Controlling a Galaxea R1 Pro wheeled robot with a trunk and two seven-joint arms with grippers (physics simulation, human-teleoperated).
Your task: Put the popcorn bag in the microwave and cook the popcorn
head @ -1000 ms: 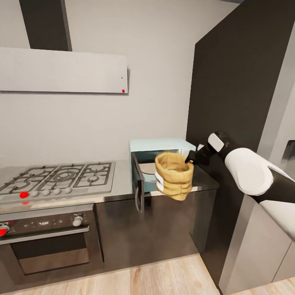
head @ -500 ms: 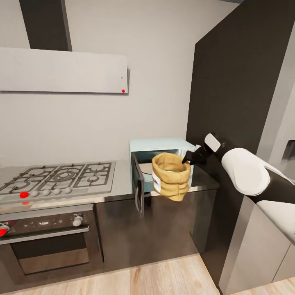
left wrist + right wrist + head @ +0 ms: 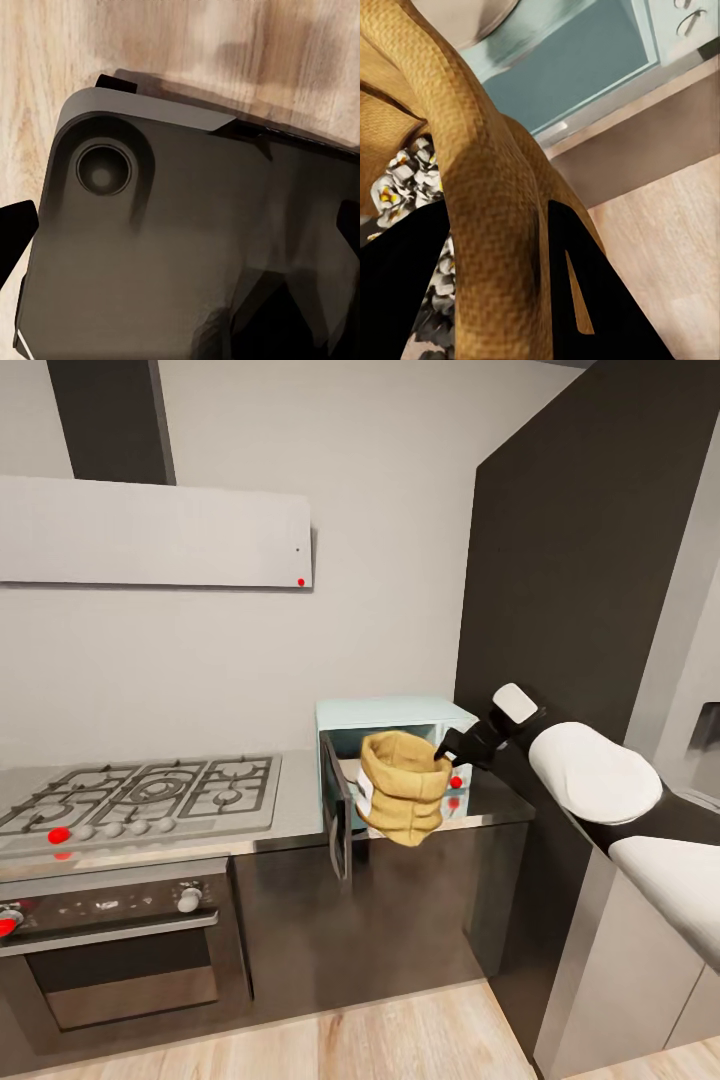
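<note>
The tan popcorn bag [image 3: 402,790] hangs in the air just in front of the pale blue microwave [image 3: 396,714], whose dark door [image 3: 337,816] stands swung open to the left. My right gripper [image 3: 446,751] is shut on the bag's rolled rim [image 3: 491,187]. Whitish popcorn [image 3: 406,178] lies inside the sack. The microwave's blue cavity [image 3: 577,71] and cream knob panel [image 3: 690,16] show beyond the bag. The microwave stands on the glossy countertop [image 3: 298,800]. My left gripper [image 3: 180,232] is open over my dark base, its black fingertips [image 3: 15,241] wide apart.
A steel gas hob [image 3: 145,792] lies left of the microwave, with a steel oven [image 3: 115,950] under it and a flat white hood [image 3: 150,530] above. A tall dark cabinet [image 3: 590,560] rises right beside the microwave. Wooden floor [image 3: 400,1040] runs in front.
My right gripper has carried the bag leftward and slightly up, closer to the microwave's open front. The bag has tilted a little. The camera has not moved.
</note>
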